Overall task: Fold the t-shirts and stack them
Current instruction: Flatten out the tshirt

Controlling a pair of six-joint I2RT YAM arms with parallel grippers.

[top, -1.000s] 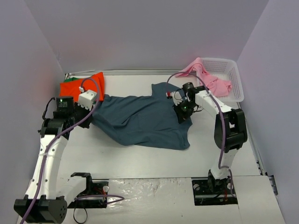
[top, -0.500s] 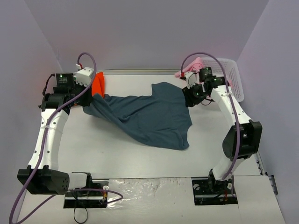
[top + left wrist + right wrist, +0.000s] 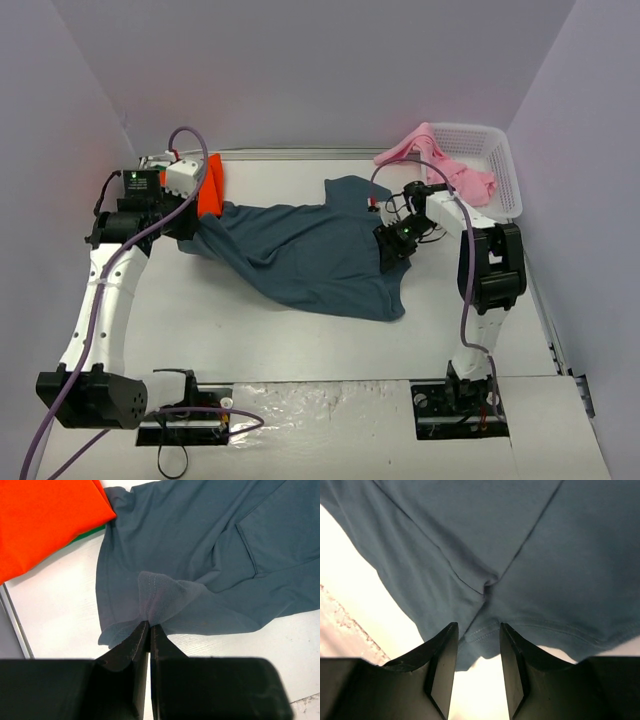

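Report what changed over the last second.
The left claw, shut on the slate-blue shirt, drew its left end slightly toward the far-left corner. The right claw swung out toward the basket, then returned to the shirt's right hem, open. The orange-red shirt and pink shirt stayed put.

A white worktop carries a slate-blue t-shirt spread rumpled across its middle. At the far left, a folded orange-red t-shirt lies over a green t-shirt, of which only an edge shows. At the far right, a lattice basket holds a pink t-shirt draped over its rim.
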